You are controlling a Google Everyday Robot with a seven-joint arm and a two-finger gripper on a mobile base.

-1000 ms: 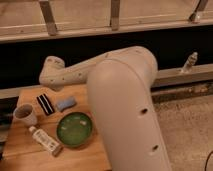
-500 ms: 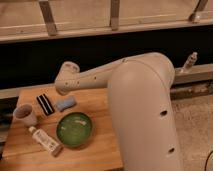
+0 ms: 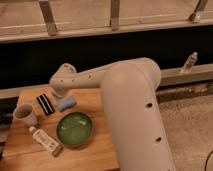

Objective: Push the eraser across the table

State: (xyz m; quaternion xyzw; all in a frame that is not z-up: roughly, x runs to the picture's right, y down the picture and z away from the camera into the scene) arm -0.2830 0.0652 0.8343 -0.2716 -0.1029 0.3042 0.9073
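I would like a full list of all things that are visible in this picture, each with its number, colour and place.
table: 1, orange-tan wood, lower left
eraser: 1, black with pale stripes, back of the table, left of the lump
lump: 1, bluish-grey, right of the eraser
cup: 1, pale, left side of the table
bowl: 1, green, middle of the table
tube: 1, white, lying at the front, left of the bowl
bottle: 1, pale, on the ledge at far right
rail posts: 3, grey, along the top
arm: 1, white, reaching from the right over the table
gripper: 1, pale, at the arm's end, just behind the eraser and lump
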